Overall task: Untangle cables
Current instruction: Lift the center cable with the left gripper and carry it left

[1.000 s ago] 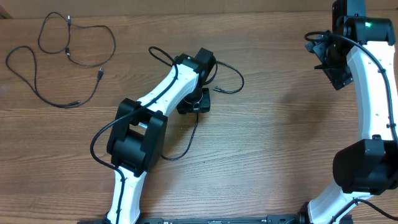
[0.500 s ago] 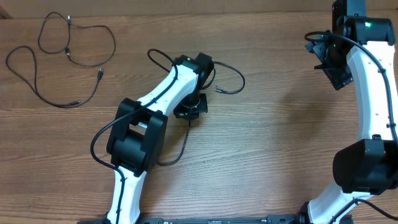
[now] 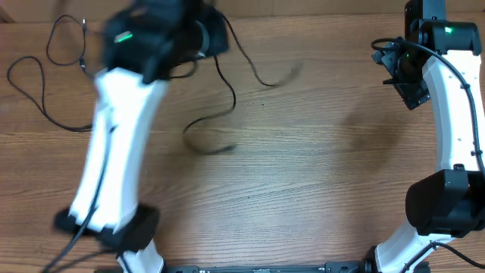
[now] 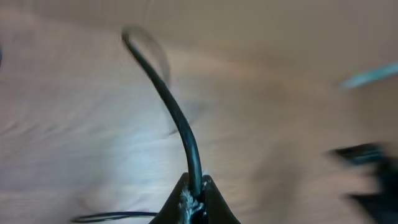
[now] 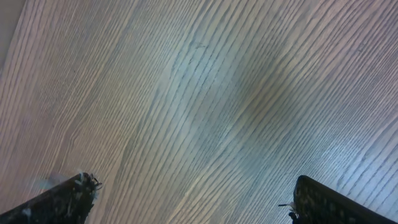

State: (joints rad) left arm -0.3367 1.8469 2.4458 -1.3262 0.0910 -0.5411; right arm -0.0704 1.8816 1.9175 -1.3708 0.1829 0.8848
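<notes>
Now my left tool [image 4: 193, 202] is clamped on one black cable [image 4: 177, 118] and holds it up, right of the other cables [image 3: 48, 50], so it hangs free. My right tool [image 5: 193, 188] is apart, empty.

Robotics lab bench, wood-grain table [image 3: 326, 174], white-and-black left arm [image 3: 114, 144] and right arm [image 3: 453, 114] mounted at its near edge, thin black cables [image 3: 232, 91] on top.

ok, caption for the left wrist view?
Left end effector pinching a black cable above the blurred wooden table.
</notes>
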